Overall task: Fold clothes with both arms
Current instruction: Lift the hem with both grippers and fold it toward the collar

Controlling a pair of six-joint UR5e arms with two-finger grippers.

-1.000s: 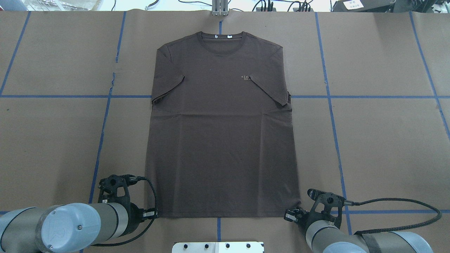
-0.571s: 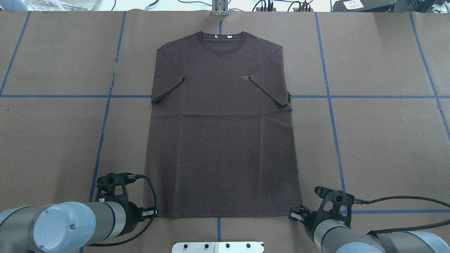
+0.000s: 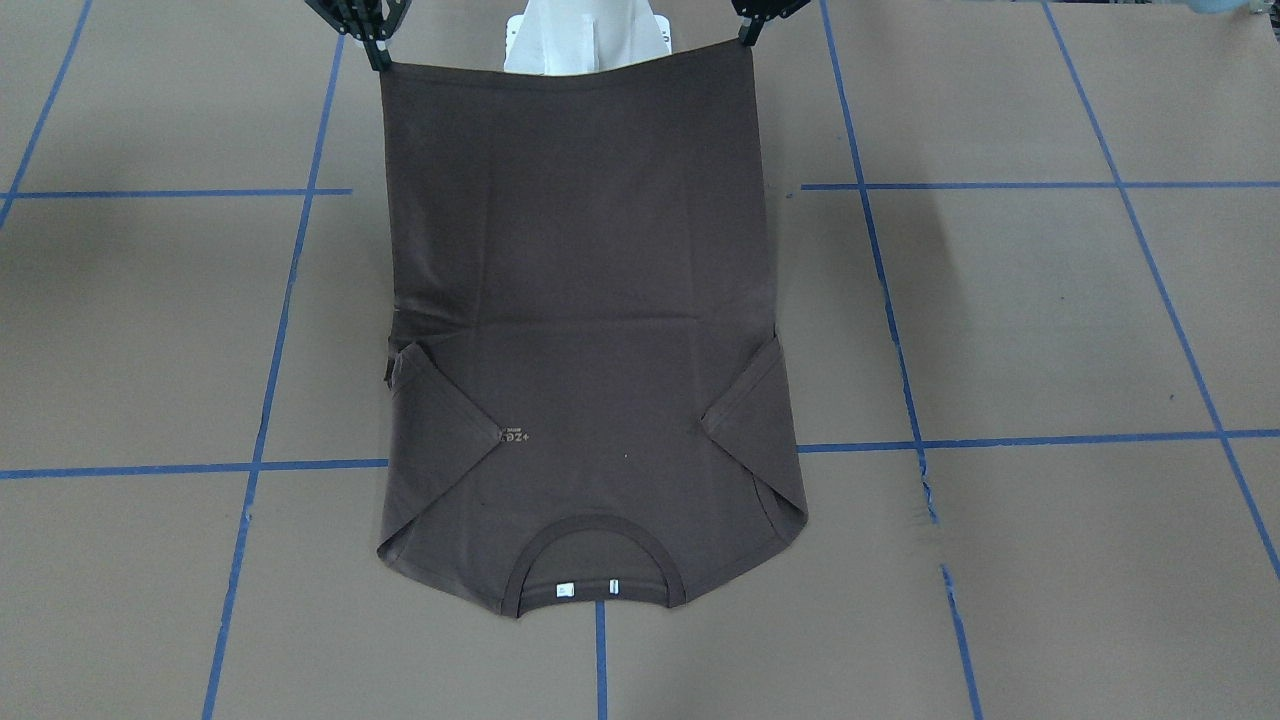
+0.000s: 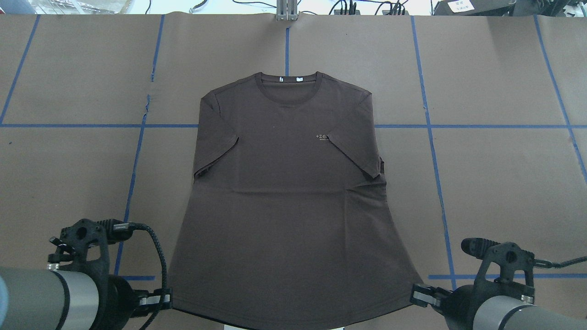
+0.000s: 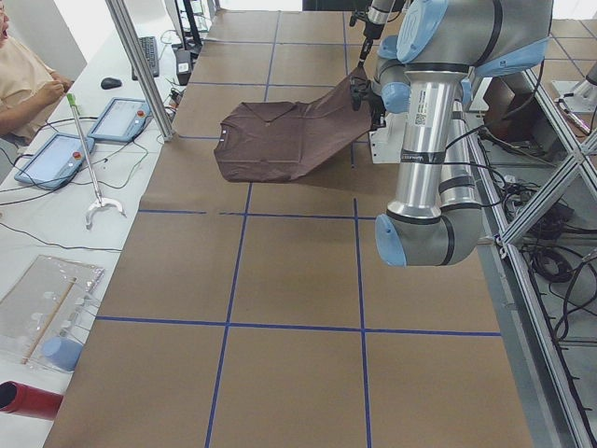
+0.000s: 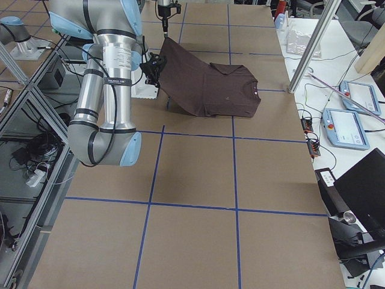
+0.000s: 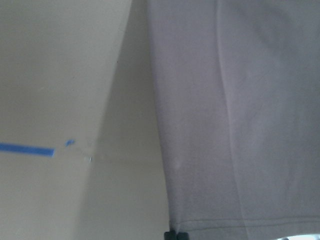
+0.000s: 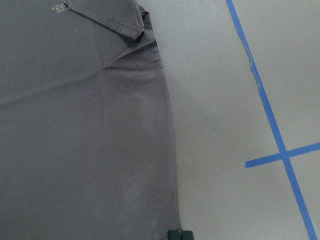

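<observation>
The left gripper (image 4: 166,297) and right gripper (image 4: 416,293) each pinch a hem corner of the shirt (image 4: 284,206) (jaws pressed onto the cloth), holding the hem above the table (image 4: 504,183). The collar end lies flat, sleeves folded inward, cloth sloping up to the grippers.

A brown paper-covered table (image 4: 504,183) carries a grid of blue tape lines (image 4: 481,126), and at the exterior left view's upper left a tablet (image 5: 54,159) lies near a seated person (image 5: 20,79).
</observation>
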